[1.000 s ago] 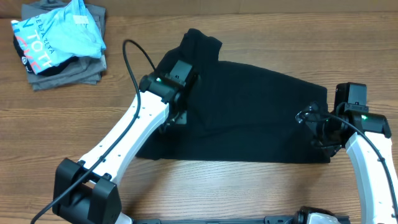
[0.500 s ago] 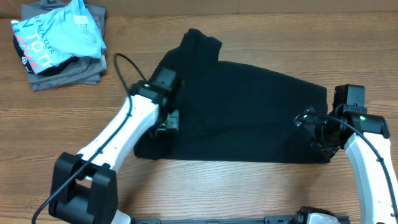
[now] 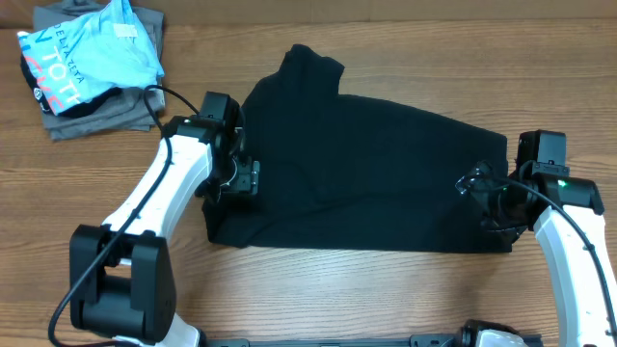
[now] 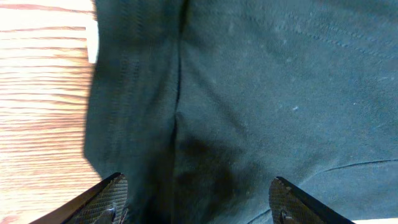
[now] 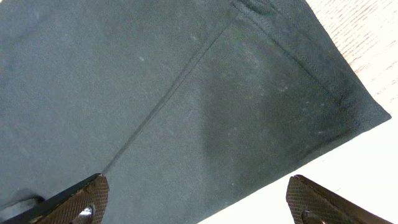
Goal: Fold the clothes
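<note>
Lying well apart from black T-shirt (image 3: 386,183): grey garments (image 3: 108,120), light-blue shirt (image 3: 96,53).

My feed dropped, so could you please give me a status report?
Left gripper open, right gripper open, both empty. Black T-shirt folded lengthwise, ungripped. Garment pile well aside.

Black T-shirt (image 3: 376,173) (folded lengthwise) lies on table (image 3: 386,289).
</note>
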Controlling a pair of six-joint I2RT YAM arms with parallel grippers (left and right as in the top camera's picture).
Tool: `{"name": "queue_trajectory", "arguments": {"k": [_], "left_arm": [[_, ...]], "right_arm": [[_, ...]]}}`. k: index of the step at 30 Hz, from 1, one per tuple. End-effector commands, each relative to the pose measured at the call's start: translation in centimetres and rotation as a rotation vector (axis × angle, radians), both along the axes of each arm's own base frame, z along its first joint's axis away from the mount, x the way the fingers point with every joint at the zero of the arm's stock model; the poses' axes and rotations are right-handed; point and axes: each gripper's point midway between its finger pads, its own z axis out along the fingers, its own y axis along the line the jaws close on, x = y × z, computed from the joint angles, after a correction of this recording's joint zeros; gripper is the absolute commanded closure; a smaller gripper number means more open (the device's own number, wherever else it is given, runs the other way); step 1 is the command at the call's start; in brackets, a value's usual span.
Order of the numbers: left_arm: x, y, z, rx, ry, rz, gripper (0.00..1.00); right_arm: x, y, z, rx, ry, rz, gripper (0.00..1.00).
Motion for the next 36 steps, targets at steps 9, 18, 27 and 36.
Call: {"name": "queue_trajectory", "arguments": {"k": [9,18,27,36], "left_arm": [[-1.5,-1.5,-4.0,-0.082,0.152,-0.057,0.33],[0.4,-1.9,-3.9,-0.094,0.069,-0.095,0.57],[1.8,-2.1,-3.8,-0.101,0.012,-0.126,0.86],[4.3,-2.5,-2.9,-0.102,-0.081,-0.130,0.96]], "right_arm": [[0.2,-0.1,-0.1,0.002,-0.008,0.002,0.05],[0.5,-0.2,0.0,0.000,-0.022,0.002,0.05],[0.5,-0.2,0.0,0.000,-0.022,0.002,0.05],[0.5,-0.2,0.0,-0.001,-0.022,0.002,0.05]]}}
